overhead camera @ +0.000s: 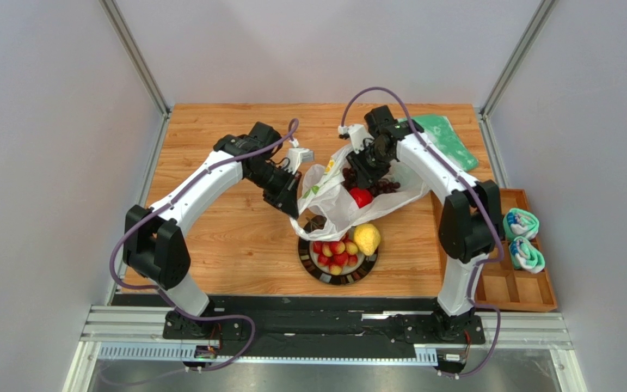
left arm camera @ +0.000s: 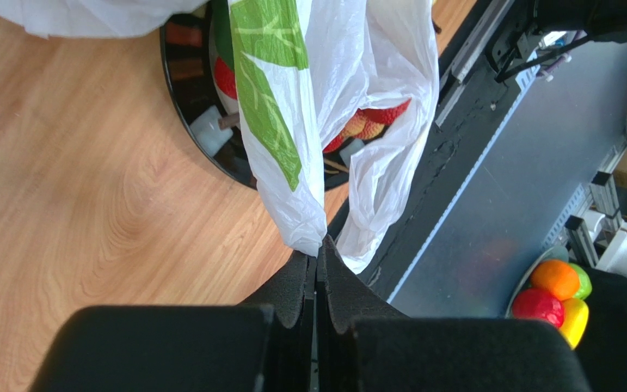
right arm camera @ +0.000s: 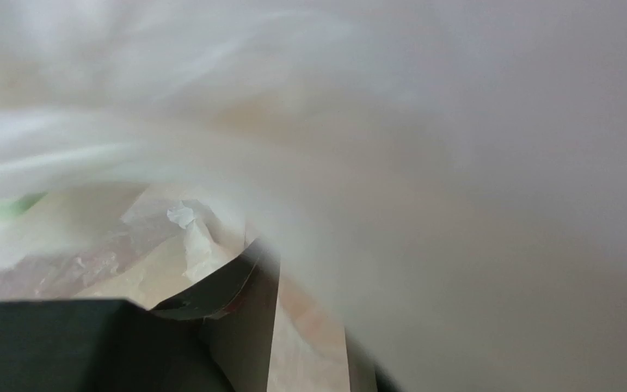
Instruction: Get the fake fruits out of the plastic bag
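Observation:
The plastic bag (overhead camera: 331, 193) hangs lifted over the mid-table, above the dark-rimmed plate (overhead camera: 335, 276). My left gripper (overhead camera: 289, 193) is shut on a pinched edge of the bag (left arm camera: 313, 233) at its left side. My right gripper (overhead camera: 367, 167) is at the bag's upper right, among the plastic. In the right wrist view the film (right arm camera: 456, 163) covers nearly everything, and only parts of both fingers show. A red apple (overhead camera: 361, 197) and dark grapes (overhead camera: 387, 186) show through the bag. A yellow lemon (overhead camera: 367, 238) and the red-yellow berry cluster (overhead camera: 335, 253) lie on the plate.
A green-and-white cloth (overhead camera: 444, 139) lies at the back right. A wooden tray (overhead camera: 511, 286) with rolled cloths (overhead camera: 522, 222) stands along the right edge. In the left wrist view, a bowl of other plastic fruits (left arm camera: 555, 299) sits beyond the table's near edge.

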`<move>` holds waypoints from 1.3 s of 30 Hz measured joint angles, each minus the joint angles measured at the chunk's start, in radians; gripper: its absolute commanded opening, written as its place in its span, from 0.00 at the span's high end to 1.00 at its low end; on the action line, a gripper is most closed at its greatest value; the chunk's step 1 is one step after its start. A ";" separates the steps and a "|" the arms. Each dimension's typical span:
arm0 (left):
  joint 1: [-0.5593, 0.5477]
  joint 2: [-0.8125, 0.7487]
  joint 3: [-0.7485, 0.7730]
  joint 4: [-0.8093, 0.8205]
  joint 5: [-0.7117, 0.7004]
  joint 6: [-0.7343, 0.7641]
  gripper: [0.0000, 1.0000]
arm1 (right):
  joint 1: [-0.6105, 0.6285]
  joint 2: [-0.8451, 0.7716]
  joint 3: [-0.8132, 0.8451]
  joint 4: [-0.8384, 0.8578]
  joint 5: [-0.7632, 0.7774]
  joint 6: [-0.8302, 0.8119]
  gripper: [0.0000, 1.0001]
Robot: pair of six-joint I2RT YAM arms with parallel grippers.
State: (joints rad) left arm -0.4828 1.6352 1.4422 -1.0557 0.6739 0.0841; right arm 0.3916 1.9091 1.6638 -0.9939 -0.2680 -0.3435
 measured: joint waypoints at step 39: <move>0.000 -0.061 0.024 0.010 -0.021 0.015 1.00 | 0.057 0.151 0.089 -0.053 0.094 -0.082 0.46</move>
State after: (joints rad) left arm -0.4828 1.5745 1.4658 -1.0454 0.6533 0.0990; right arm 0.4484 2.0605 1.7527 -1.0466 -0.1738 -0.4255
